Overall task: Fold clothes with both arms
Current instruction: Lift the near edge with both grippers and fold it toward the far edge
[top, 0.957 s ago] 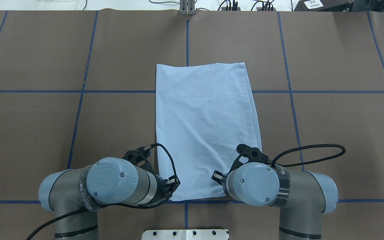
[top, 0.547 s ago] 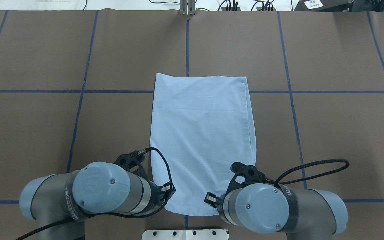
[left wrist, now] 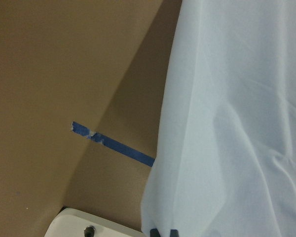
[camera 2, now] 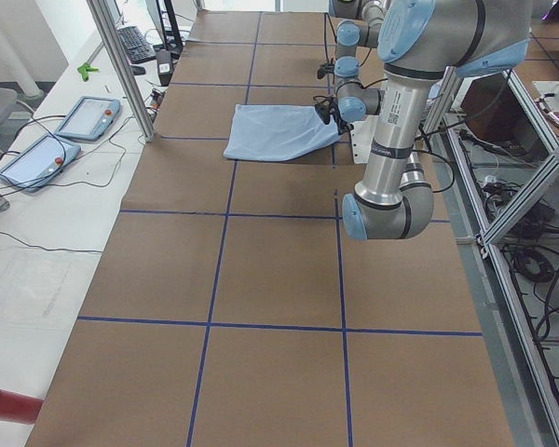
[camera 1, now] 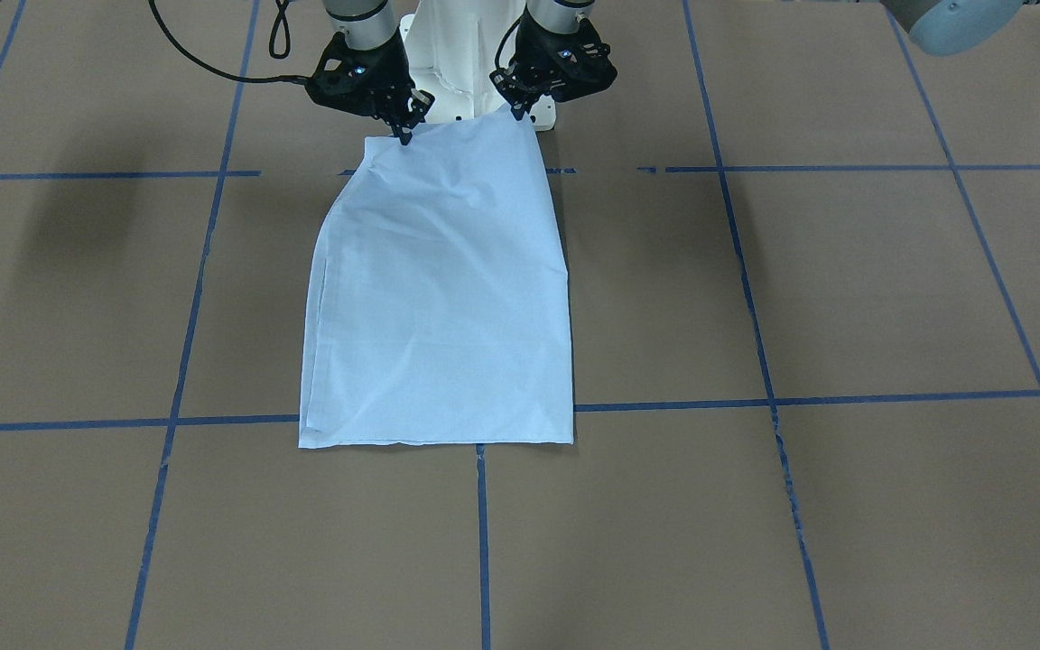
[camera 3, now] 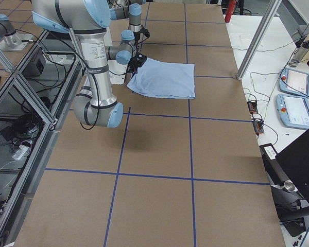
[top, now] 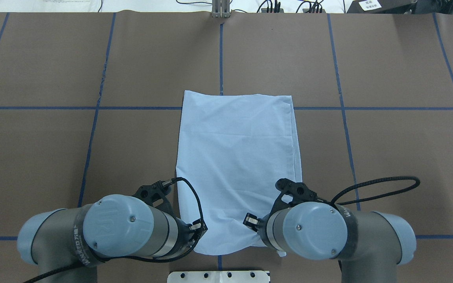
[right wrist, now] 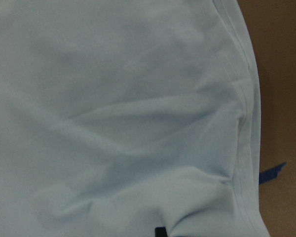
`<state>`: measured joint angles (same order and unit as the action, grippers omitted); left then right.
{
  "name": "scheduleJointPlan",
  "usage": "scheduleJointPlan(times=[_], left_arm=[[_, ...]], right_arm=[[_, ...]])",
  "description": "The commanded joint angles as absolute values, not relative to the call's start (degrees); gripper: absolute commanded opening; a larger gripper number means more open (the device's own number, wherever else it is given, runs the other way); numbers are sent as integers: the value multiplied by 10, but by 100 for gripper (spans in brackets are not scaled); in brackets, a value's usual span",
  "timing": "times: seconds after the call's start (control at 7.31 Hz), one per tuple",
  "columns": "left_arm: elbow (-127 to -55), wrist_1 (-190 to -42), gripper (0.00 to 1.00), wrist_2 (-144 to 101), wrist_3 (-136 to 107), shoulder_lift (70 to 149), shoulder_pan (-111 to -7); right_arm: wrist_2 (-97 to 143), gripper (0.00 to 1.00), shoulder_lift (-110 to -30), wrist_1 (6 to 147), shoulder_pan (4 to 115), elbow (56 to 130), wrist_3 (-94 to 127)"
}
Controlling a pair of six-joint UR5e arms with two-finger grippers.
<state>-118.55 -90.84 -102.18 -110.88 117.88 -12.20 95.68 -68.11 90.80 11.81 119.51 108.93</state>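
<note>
I see my black left gripper [camera 1: 516, 113] and black right gripper [camera 1: 404, 136], apparently clamped on corners of the folded thin light-blue T-shirt [camera 1: 439, 298].

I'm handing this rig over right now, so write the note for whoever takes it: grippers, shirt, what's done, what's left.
Left gripper: shut on one near corner of the light blue T-shirt, on the robot's side.
Right gripper: shut on the other near corner.
T-shirt: a long narrow rectangle at mid-table. Its near end is lifted at the grippers. Its far end lies flat on the brown table, just past a blue tape line.
Done: the sides appear folded in, and no sleeves show.
Left: probably carry the near end over to about the middle of the shirt, release, then check the fold.
</note>
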Motion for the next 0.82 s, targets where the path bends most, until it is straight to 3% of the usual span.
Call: scheduleJointPlan(times=[0.0, 0.14, 0.41, 0.68], left_arm=[[-1171, -924, 0, -1022, -1066, 1186, -181], [-1143, -954, 0, -1023, -1065, 1195, -218], [-993, -1001, 0, -1030, -1039, 1283, -305], [-816, -1114, 0, -1063, -1008, 1330, -393]], right_arm=[[998, 0, -665, 901, 203, 1174, 1059], [1005, 0, -625, 903, 237, 1135, 1053], [1046, 0, -563, 901, 314, 1022, 991], [1105, 0, -450, 898, 404, 817, 891]])
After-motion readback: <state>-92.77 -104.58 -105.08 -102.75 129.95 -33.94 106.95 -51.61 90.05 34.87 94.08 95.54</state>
